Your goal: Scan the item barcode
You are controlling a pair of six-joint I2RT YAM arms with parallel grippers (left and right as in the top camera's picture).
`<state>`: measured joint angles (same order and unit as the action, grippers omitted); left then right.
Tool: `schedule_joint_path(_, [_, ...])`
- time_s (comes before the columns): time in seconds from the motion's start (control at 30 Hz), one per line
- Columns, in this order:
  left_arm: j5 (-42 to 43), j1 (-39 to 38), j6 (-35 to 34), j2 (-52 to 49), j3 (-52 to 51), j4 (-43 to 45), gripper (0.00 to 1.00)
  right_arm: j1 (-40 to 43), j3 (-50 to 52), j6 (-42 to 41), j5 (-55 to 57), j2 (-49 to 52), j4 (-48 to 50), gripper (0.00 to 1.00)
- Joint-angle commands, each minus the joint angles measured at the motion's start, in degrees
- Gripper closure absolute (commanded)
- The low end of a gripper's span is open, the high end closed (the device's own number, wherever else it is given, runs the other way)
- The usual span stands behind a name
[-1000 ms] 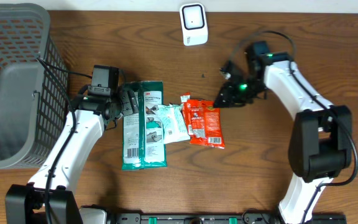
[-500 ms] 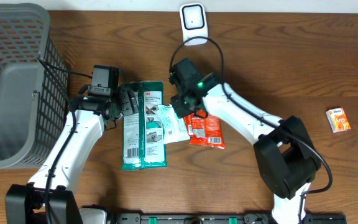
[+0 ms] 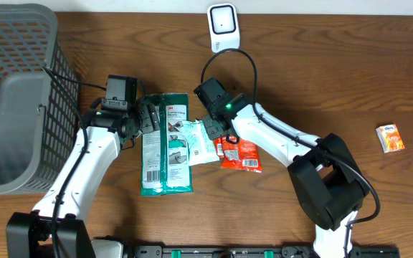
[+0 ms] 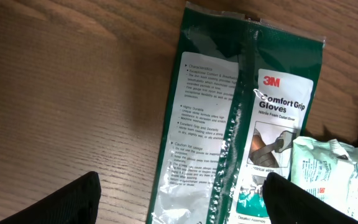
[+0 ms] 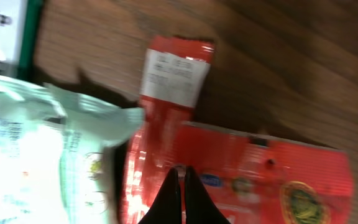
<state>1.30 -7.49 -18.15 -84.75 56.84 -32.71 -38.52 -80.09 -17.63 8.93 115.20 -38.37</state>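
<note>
right arm point(image 3: 271, 132) has swung over the red packet point(image 3: 244, 152) on wooden table point(image 3: 321, 43).

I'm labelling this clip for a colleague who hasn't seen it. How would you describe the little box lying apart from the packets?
On the wooden table, look to the far right, opposite the grey basket on the left. A small orange box lies there alone, unlike the packets bunched mid-table.
</note>
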Motion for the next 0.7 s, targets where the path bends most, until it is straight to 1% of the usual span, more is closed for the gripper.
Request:
schedule_joint_path(0.0, [-0.46, 0.17, -0.11, -0.35, -0.48, 0.02, 0.16, -0.02, 0.39, -1.03, 7.32, -1.64, -2.58, 0.99])
schedule_joint_path(0.07, [-0.46, 0.17, -0.11, -0.35, -0.48, 0.02, 0.16, 0.33, 0.39, -1.03, 12.63, -1.64, -6.49, 0.99])
schedule_joint_path(0.2, [-0.46, 0.17, -0.11, -0.35, -0.48, 0.02, 0.16, 1.79, 0.39, -2.16, 16.02, -1.64, -10.95, 0.99])
schedule_joint_path(0.27, [-0.46, 0.17, -0.11, -0.35, -0.48, 0.02, 0.16, 2.67, 0.39, -3.58, 15.76, -1.64, -12.13, 0.99])
schedule_joint_path(0.4, [-0.46, 0.17, -0.11, -0.35, -0.48, 0.02, 0.16, 3.34, -0.02, -3.56, 10.99, -2.25, -11.23, 0.99])
schedule_joint_path(0.47, [-0.46, 0.17, -0.11, -0.35, -0.48, 0.04, 0.16, 3.28, -0.20, -2.89, 5.14, -3.10, -9.09, 0.99])
schedule_joint_path(0.53, [-0.46, 0.17, -0.11, -0.35, -0.48, 0.02, 0.16, 3.21, -0.20, -0.15, -1.51, -3.50, -6.71, 0.99])
schedule_joint_path(0.67, [-0.46, 0.17, -0.11, -0.35, -0.48, 0.02, 0.16, 3.19, -0.20, 0.09, -9.33, -3.54, -4.55, 0.99])
